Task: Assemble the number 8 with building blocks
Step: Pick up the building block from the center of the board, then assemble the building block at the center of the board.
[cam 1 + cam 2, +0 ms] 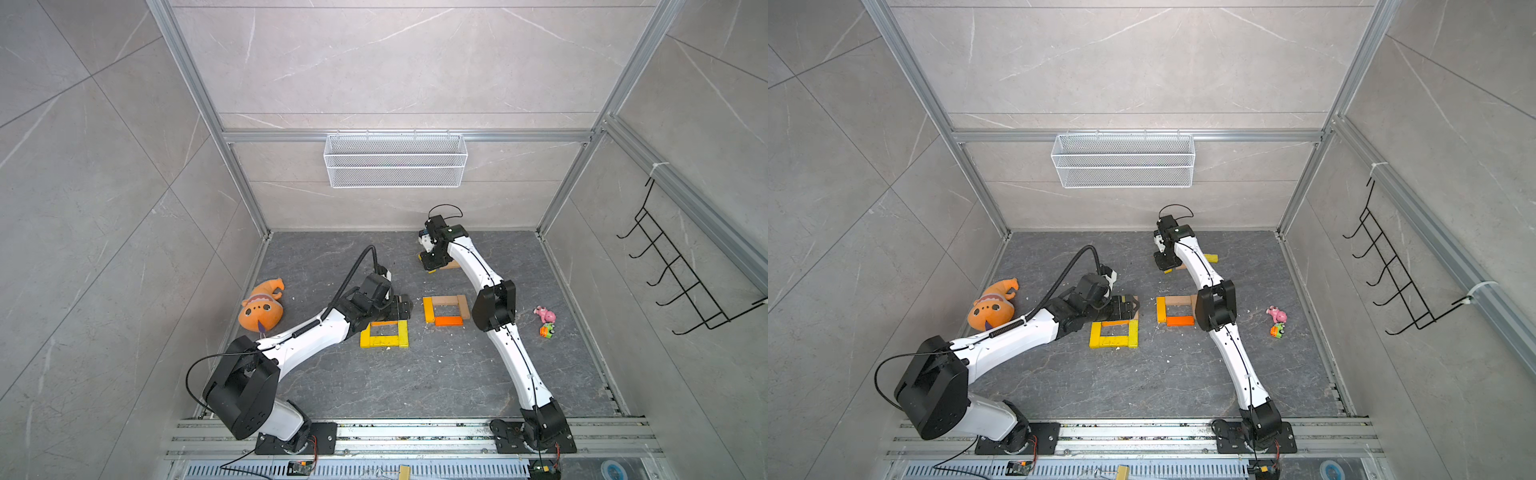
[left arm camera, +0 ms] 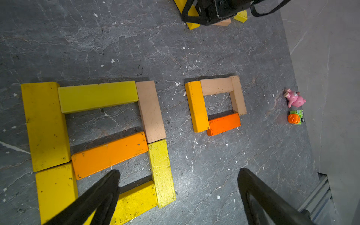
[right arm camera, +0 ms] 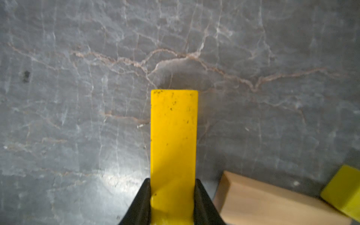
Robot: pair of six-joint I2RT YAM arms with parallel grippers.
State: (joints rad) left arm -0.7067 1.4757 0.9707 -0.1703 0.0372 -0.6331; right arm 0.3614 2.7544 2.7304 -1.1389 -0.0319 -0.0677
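Note:
Several yellow, orange and tan building blocks lie as a two-loop figure (image 2: 109, 154), its near loop visible in both top views (image 1: 384, 332) (image 1: 1113, 334). My left gripper (image 2: 179, 175) (image 1: 405, 307) hovers open over its far loop, holding nothing. To the right a smaller square of blocks (image 1: 446, 309) (image 2: 216, 105) lies flat. At the back of the table my right gripper (image 3: 173, 187) (image 1: 430, 262) is shut on a yellow block (image 3: 173, 126), close above the table. A tan block (image 3: 272, 204) and another yellow block (image 1: 1212, 258) lie beside it.
An orange plush toy (image 1: 262, 307) lies at the left edge. A pink toy (image 1: 544, 312) and a small green-orange car (image 1: 547, 330) sit at the right. A wire basket (image 1: 395, 160) hangs on the back wall, a black hook rack (image 1: 681, 270) on the right wall.

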